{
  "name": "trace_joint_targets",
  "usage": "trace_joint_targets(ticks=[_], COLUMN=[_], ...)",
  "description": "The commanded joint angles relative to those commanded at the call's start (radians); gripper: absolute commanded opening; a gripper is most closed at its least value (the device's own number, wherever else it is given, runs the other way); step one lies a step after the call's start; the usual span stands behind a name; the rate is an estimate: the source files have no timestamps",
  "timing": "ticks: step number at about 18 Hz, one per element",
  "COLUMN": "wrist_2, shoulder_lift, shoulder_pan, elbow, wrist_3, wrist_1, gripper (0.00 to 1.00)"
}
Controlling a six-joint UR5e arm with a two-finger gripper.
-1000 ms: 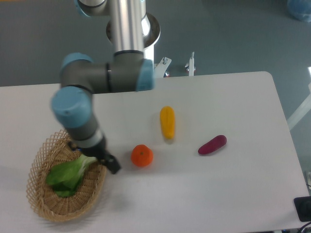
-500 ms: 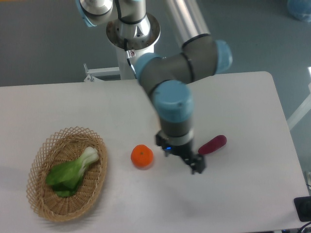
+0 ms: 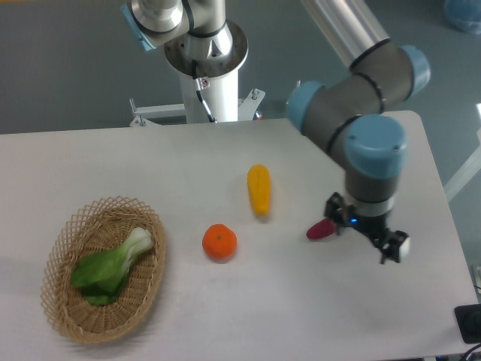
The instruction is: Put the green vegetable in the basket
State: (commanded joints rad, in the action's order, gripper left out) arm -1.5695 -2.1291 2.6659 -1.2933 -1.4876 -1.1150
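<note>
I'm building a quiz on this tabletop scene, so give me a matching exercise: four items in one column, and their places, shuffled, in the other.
Items:
1. green vegetable
2. orange
3. yellow vegetable
4. purple vegetable

Places:
A. partly hidden beside the arm's wrist
B. lying inside the basket
C. on the table just right of the basket
D. on the table, behind and right of the orange

Pairs: 1-B, 2-C, 3-D, 4-A
</note>
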Motion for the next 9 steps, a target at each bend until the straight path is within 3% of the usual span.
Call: trace_joint_targets(ticks=[4, 9], wrist_2=[0.033, 0.028], shoulder_lift=[-0.029, -0.041], shoulder_pan=[0.057, 0.068], elbow=[0.052, 0.071], wrist_3=[-0.120, -0.123], wrist_1=[-0.069, -0.071], gripper=[1.00, 1.00])
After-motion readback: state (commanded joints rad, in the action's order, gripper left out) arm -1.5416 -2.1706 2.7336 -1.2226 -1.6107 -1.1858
